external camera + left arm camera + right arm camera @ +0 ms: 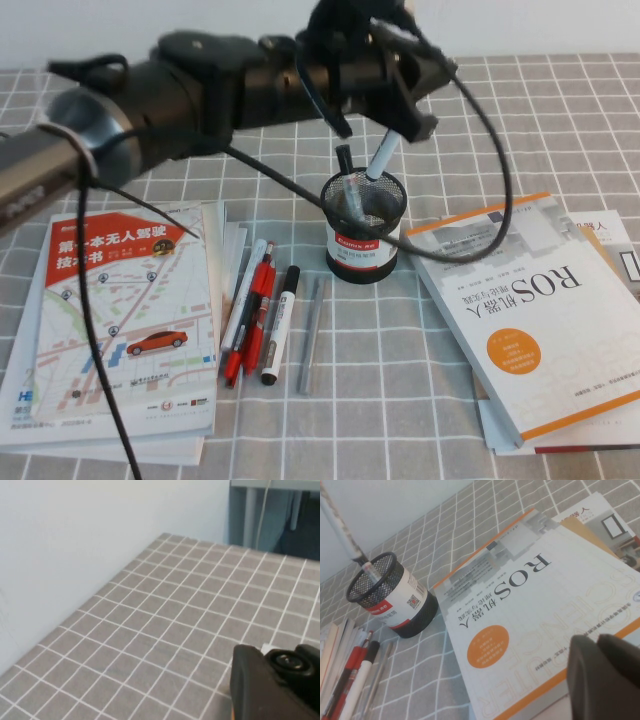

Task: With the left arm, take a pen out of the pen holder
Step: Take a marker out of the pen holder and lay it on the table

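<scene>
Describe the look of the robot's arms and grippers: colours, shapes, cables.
The left arm is black with rounded housings, a silver-grey cylindrical joint nearest the camera, and loose black cables looping off it. The left gripper, above the pen holder, is black and blocky. The right gripper, over the ROS book, shows dark grey rounded fingers.

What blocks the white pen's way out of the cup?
Nothing visible: the left gripper pinches the white pen above the pen holder. The right gripper sits aside, near the ROS book.
</scene>
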